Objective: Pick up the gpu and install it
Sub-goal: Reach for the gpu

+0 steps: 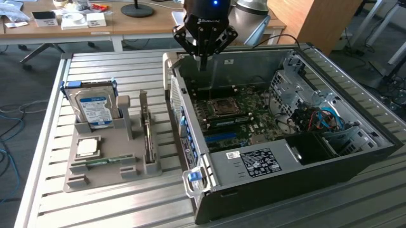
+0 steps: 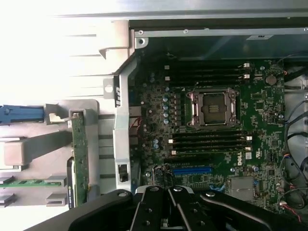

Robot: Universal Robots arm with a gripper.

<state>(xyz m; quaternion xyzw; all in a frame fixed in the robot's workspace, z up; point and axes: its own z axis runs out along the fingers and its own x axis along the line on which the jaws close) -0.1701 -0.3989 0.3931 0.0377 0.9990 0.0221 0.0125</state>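
Note:
The gpu stands on edge in a slot of the grey holder tray, to the exterior view's left of the open computer case. In the wrist view the gpu appears edge-on as a thin green board beside the case wall. My gripper hangs above the case's back corner, fingers pointing down, shut and holding nothing. It is well apart from the gpu. In the wrist view the gripper sits over the motherboard, near a blue slot.
The tray also holds a silver hard drive with a blue label, a narrow green memory stick and a square chip. Cables and drive bays crowd the case at the exterior view's right. Desks with clutter stand behind the slatted table.

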